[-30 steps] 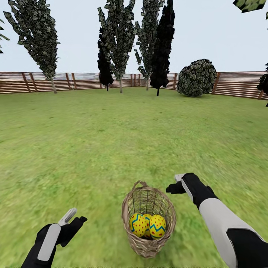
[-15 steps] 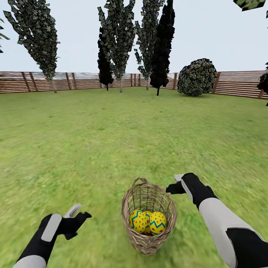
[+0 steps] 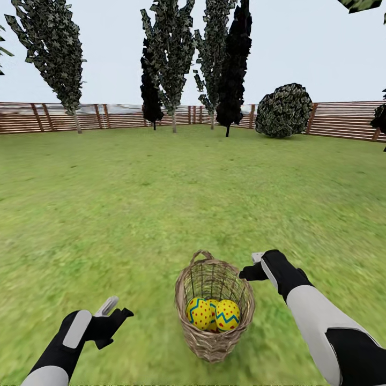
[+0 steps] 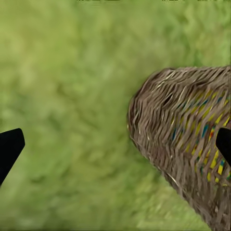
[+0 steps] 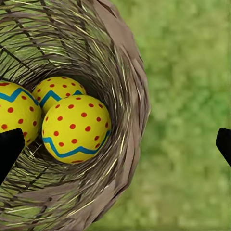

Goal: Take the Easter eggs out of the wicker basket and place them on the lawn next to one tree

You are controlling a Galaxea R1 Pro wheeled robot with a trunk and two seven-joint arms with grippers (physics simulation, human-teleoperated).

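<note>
The brown wicker basket [image 3: 188,300] stands on the lawn [image 3: 134,214] just ahead of me, between my two arms. Three yellow Easter eggs with red dots and blue zigzags lie at its bottom: one [image 5: 74,127] in front, one [image 5: 55,91] behind it, one [image 5: 14,110] beside them. My right gripper [image 3: 251,265] hovers open over the basket's right rim [image 5: 130,96], its dark fingertips [image 5: 9,147] spread wide. My left gripper [image 3: 117,311] is open, low over the grass to the left of the basket's wall [image 4: 178,139]. Several trees are in view.
Green grass stretches far ahead to a brown slat fence [image 3: 53,118]. Tall slim dark conifers [image 3: 171,59] stand along the fence, and a round dark bush [image 3: 284,111] sits at the back right. A scrap of foliage [image 3: 359,4] hangs in the top right corner.
The basket sits slightly higher in the picture, so the view has shifted a little. My left arm has turned and edged toward the basket. The right arm holds its place.
</note>
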